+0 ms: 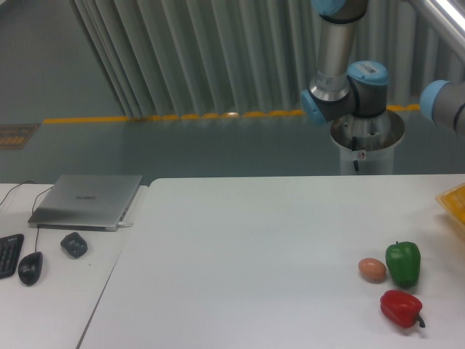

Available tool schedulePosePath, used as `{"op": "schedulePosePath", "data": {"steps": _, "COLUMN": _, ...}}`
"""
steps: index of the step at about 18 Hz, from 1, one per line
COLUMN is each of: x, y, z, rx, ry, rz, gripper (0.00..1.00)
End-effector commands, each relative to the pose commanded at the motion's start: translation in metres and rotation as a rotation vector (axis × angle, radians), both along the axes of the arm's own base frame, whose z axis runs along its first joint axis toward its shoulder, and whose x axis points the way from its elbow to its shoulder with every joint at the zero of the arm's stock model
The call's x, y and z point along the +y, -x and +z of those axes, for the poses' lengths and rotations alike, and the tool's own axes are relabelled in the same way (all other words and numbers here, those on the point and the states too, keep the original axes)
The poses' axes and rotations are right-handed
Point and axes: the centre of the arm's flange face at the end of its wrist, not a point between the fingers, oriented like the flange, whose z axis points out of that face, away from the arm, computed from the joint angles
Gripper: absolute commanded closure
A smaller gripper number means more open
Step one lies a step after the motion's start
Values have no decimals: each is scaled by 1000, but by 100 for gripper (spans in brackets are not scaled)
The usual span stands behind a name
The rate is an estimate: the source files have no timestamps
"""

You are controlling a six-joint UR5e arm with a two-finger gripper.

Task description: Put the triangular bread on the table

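The triangular bread is out of view. The white table (254, 247) fills the lower middle and right of the camera view. Only the arm's upper joints (349, 87) and a blue elbow cap at the right edge show; the gripper itself has left the frame past the right edge.
A brown egg (372, 270), a green pepper (403, 263) and a red pepper (400, 308) lie near the table's right front. A yellow object's corner (454, 205) shows at the right edge. A laptop (87, 200), two mice and a keyboard sit on the left desk.
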Motion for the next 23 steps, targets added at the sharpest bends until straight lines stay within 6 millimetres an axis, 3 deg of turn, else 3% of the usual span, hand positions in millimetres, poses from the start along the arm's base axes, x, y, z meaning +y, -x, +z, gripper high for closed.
{"op": "schedulePosePath", "data": {"steps": 1, "x": 3, "y": -1, "z": -9, "rx": -14, "ry": 8, "rz": -1, "gripper": 0}}
{"op": "schedulePosePath", "data": {"steps": 6, "x": -1, "y": -1, "z": -17, "rx": -44, "ry": 18, "rz": 3, "gripper": 0}}
{"op": "schedulePosePath", "data": {"steps": 23, "x": -6, "y": 0, "z": -22, "rx": -65, "ry": 26, "rz": 22, "gripper": 2}}
